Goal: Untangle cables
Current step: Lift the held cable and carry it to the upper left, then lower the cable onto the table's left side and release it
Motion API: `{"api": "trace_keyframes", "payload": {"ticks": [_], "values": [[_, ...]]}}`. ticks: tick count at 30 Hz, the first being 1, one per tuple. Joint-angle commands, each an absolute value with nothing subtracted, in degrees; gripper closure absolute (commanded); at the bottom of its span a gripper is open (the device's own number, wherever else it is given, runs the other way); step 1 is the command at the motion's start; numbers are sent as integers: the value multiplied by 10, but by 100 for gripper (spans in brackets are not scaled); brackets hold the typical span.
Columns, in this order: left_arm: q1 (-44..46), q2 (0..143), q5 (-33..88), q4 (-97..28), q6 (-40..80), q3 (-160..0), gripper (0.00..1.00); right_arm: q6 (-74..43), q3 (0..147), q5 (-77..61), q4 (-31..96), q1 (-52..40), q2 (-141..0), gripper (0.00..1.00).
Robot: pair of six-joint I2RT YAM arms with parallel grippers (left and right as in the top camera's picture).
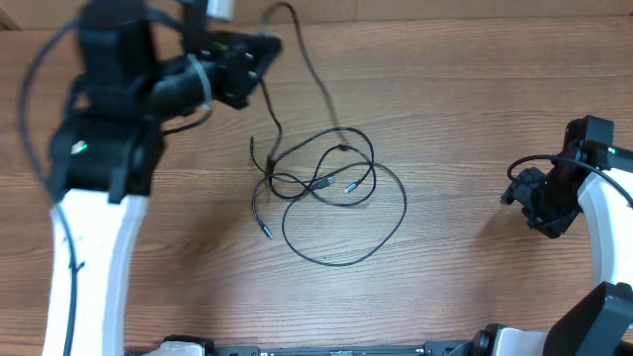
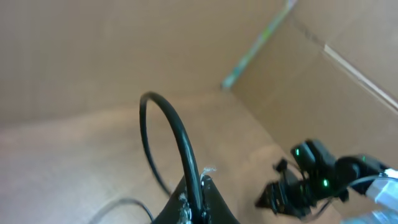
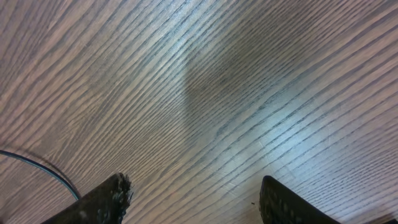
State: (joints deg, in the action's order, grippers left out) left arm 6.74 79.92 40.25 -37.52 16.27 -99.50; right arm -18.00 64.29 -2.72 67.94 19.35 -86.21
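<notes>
The cables are thin black cords lying tangled in loose loops at the table's middle, with small silver-tipped plugs among them. One cord runs up from the tangle toward the back. My left gripper is raised at the back left and is shut on that black cord, which arches up out of its closed fingertips in the left wrist view. My right gripper is low over the table at the far right, open and empty, well away from the tangle.
A cardboard wall stands behind the table. A thin dark cord crosses the lower left of the right wrist view. Bare wood lies between the tangle and the right arm.
</notes>
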Motion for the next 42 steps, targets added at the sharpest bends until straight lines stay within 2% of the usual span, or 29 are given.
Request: {"api": "trace_keyframes", "payload": {"ticks": [1,7,15,20,26,33,42], "values": [[31,757,407,-360,152,-1013,96,-182,656,-27,676,191,-861,35],[-20,720,413,-345,180,-1013,96,-182,656,-26,675,191,-861,35],[-74,711,481,-199,340,-1013,96,-182,656,-27,674,191,-862,34],[-110,714,475,-175,418,-1013,96,-182,656,-27,674,191,-862,34],[-151,723,406,-275,325,-1013,96,-182,656,-27,674,191,-862,34],[-151,756,198,-464,239,-1012,96,-182,655,-27,674,191,-862,35],[-151,778,29,-470,131,-1013,96,-182,649,-26,671,191,-862,34]]}}
